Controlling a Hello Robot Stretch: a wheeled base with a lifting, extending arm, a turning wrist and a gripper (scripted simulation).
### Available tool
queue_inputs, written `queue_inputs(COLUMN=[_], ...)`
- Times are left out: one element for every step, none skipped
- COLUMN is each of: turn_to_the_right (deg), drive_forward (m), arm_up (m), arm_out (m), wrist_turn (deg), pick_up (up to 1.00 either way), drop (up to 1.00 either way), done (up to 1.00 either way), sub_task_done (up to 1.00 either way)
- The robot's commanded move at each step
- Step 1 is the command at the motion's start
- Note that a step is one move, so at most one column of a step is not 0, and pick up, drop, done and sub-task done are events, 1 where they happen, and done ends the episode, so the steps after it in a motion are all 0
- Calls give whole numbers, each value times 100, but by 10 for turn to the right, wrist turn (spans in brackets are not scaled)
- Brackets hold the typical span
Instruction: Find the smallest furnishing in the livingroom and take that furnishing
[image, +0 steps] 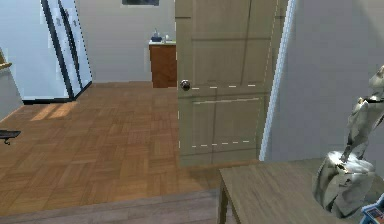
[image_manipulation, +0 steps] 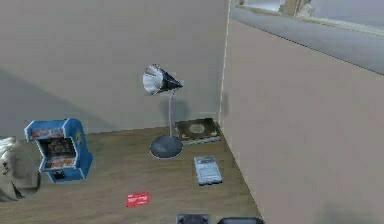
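We are at the choosing step beside the worktop, which carries, in falling size, a lamp, an arcade toy, a grey slab and a red card, which we judge the smallest. The end effector barely shows near the card, and we cannot tell its state or load. The next move calls for a short reach and a low approach onto the flat card.
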Motion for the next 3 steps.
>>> queue_inputs(turn_to_the_right=[0, 0, 0], drive_forward=[0, 0, 0], arm_up=[0, 0, 0], arm_out=[44, 0, 0], wrist_turn=[0, 450, 450], pick_up=[0, 0, 0], drop=[0, 0, 0], done=[0, 0, 0], sub_task_done=[0, 0, 0])
